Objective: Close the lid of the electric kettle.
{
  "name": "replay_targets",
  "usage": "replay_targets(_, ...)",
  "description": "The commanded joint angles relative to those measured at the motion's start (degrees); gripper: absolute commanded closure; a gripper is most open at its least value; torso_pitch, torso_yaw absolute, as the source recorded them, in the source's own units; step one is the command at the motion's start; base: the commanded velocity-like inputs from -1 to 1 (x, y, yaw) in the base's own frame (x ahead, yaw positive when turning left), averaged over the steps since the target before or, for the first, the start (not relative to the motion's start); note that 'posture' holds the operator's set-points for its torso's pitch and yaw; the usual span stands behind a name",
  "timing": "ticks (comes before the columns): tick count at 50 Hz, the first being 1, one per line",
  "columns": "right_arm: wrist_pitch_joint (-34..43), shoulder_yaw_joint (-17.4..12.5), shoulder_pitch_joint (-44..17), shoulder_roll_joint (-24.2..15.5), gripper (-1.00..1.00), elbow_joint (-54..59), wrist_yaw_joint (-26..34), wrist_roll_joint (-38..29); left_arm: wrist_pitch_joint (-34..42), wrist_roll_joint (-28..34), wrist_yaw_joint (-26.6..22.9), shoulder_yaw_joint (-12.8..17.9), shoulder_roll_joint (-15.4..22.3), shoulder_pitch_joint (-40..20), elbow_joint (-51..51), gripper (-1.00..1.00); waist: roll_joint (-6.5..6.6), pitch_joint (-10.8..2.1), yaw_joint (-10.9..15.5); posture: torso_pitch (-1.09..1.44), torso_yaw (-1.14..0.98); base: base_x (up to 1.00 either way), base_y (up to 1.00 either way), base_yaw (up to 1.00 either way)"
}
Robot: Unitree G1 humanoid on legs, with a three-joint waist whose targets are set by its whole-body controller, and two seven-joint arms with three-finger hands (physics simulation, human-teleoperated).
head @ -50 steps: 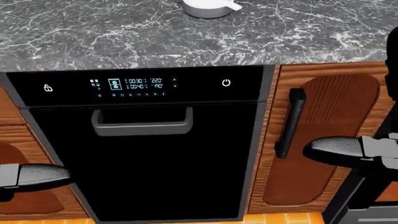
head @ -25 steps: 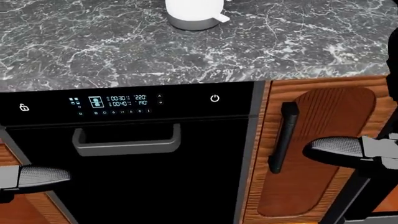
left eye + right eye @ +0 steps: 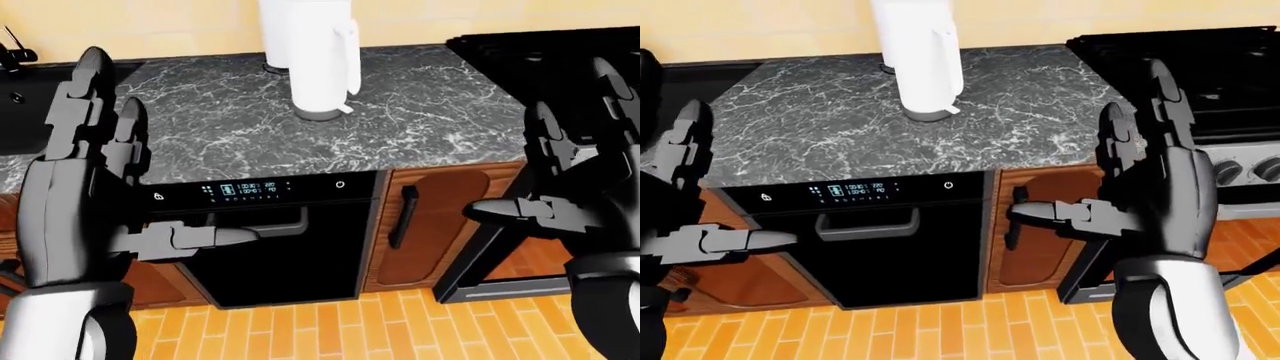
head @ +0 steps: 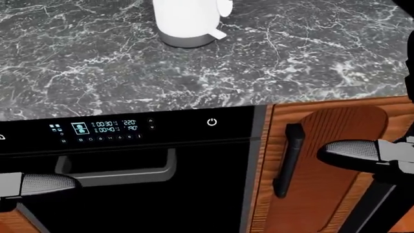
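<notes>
The white electric kettle [image 3: 320, 60] stands upright on the dark marble counter [image 3: 430, 112], near its top edge in the left-eye view. The frame cuts off the kettle's top, so its lid is hidden; only its lower part shows in the head view. My left hand [image 3: 140, 172] is raised at the left, fingers spread open and empty, well below and left of the kettle. My right hand [image 3: 1095, 150] is up at the right, also open and empty, over the cabinet beside the kettle's counter.
A black dishwasher [image 3: 280, 247] with a lit panel and grey handle sits under the counter. To its right is a wooden cabinet door with a black handle [image 4: 288, 160]. A black stove [image 3: 1200, 67] stands at the right, a sink [image 3: 20, 90] at the left, orange tile floor [image 3: 330, 330] below.
The whole head view has shifted: counter, dishwasher panel and kettle slid downward and leftward in the picture, so more of the kettle shows. Both hands keep their places in the view.
</notes>
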Motion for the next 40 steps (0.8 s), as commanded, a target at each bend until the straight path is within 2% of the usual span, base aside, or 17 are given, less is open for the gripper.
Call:
replay_targets(1, -1.20, -0.34, -0.79, -0.55, -1.00, -0.97, -0.10, 0.49, -0.88, 0.68, 0.19, 1.52, 0.53, -0.46, -0.09, -1.00, 1.69, -1.48, 0.11, 0.00, 0.00, 0.14, -0.05, 0.00)
replay_targets(2, -1.24, -0.32, -0.77, -0.58, -1.00, -0.97, -0.15, 0.56, -0.93, 0.61, 0.13, 1.71, 0.55, -0.35, -0.09, -1.00, -0.55, -0.76, 0.98, 0.00, 0.00, 0.13, -0.04, 0.00)
replay_targets(3, -1.39, -0.27, -0.70, -0.82, -1.00, -0.97, -0.28, 0.71, -0.98, 0.52, 0.19, 1.72, 0.63, -0.37, -0.09, -1.00, 0.46, -0.70, 0.66, 0.00, 0.00, 0.14, -0.02, 0.00)
replay_targets(6, -1.41, -0.28, -0.55, -0.70, -1.00, -0.97, -0.11, 0.51, -0.90, 0.45, 0.48, 1.33, 0.77, -0.67, -0.09, -1.00, -0.76, -1.20, 1.26, 0.00, 0.00, 0.15, -0.03, 0.00)
replay_targets(10, -1.52, -0.36, -0.48, -0.87, -1.00, -0.97, -0.25, 0.76, -1.26, 0.14, 0.66, 1.49, 1.15, -0.48, -0.09, -1.00, -3.10, -0.47, 1.47, 0.00, 0.00, 0.14, -0.04, 0.00)
replay_targets(14, -1.64, -0.20, -0.35, -0.76, -1.00, -0.97, -0.01, 0.36, -1.76, 0.21, 0.59, 1.61, 1.33, 0.03, -0.09, -1.00, -8.08, -1.25, 1.60, 0.00, 0.00, 0.14, -0.03, 0.00)
replay_targets(15, -1.68, -0.02, -0.29, -0.61, -1.00, -0.97, 0.20, -0.03, -1.67, 0.11, 0.61, 1.65, 1.34, -0.07, -0.09, -1.00, -5.83, -1.03, 0.99, 0.00, 0.00, 0.15, -0.03, 0.00)
replay_targets(17, -1.73, 0.14, -0.21, -0.79, -1.00, -0.97, 0.12, 0.02, -1.66, 0.41, 0.38, 1.60, 1.00, 0.05, -0.09, -1.00, -6.65, -0.97, 0.83, 0.00, 0.00, 0.14, -0.02, 0.00)
replay_targets(23, -1.60, 0.06, -0.37, -0.88, -1.00, -0.97, -0.27, 0.36, -1.39, 0.15, 0.54, 1.58, 1.06, -0.25, -0.09, -1.00, -3.97, -0.17, 0.53, 0.00, 0.00, 0.15, -0.02, 0.00)
replay_targets(25, -1.44, 0.11, -0.53, -0.77, -1.00, -0.97, -0.18, 0.20, -1.14, 0.20, 0.50, 1.49, 0.88, -0.46, -0.09, -1.00, -2.27, -0.31, 0.24, 0.00, 0.00, 0.15, -0.02, 0.00)
replay_targets(27, -1.13, -0.20, -0.81, -0.89, -1.00, -0.97, -0.42, 0.71, -0.93, -0.08, 0.66, 1.55, 0.94, -0.72, -0.09, -1.00, 1.07, -1.35, 0.06, 0.00, 0.00, 0.14, -0.02, 0.00)
replay_targets(28, -1.07, -0.28, -0.89, -0.95, -1.00, -0.97, -0.55, 0.92, -0.87, -0.06, 0.71, 1.40, 0.94, -0.84, -0.09, -1.00, -0.62, -1.10, 0.79, 0.00, 0.00, 0.15, -0.02, 0.00)
replay_targets(30, -1.11, -0.29, -0.85, -0.98, -1.00, -0.97, -0.59, 0.96, -0.84, -0.28, 0.88, 1.37, 1.03, -1.01, -0.09, -1.00, -0.04, -0.71, 0.85, 0.00, 0.00, 0.14, -0.02, 0.00)
replay_targets(32, -1.18, -0.16, -0.71, -0.74, -1.00, -0.97, -0.25, 0.43, -0.94, -0.57, 1.08, 1.40, 1.27, -1.08, -0.09, -1.00, -0.98, -1.24, 1.30, 0.00, 0.00, 0.14, -0.03, 0.00)
replay_targets(36, -1.16, -0.20, -0.75, -0.82, -1.00, -0.97, -0.33, 0.55, -1.13, -0.03, 0.69, 1.45, 1.05, -0.64, -0.09, -1.00, -2.86, -0.57, 1.44, 0.00, 0.00, 0.14, -0.03, 0.00)
replay_targets(38, -1.38, -0.09, -0.55, -0.87, -1.00, -0.97, -0.38, 0.52, -1.21, 0.51, 0.35, 1.36, 0.70, -0.38, -0.09, -1.00, -4.68, -0.59, 1.65, 0.00, 0.00, 0.14, -0.02, 0.00)
replay_targets(40, -1.50, -0.05, -0.42, -0.81, -1.00, -0.97, -0.26, 0.36, -1.24, 0.79, 0.33, 1.09, 0.58, -0.37, -0.09, -1.00, -8.17, -1.75, 1.56, 0.00, 0.00, 0.14, -0.03, 0.00)
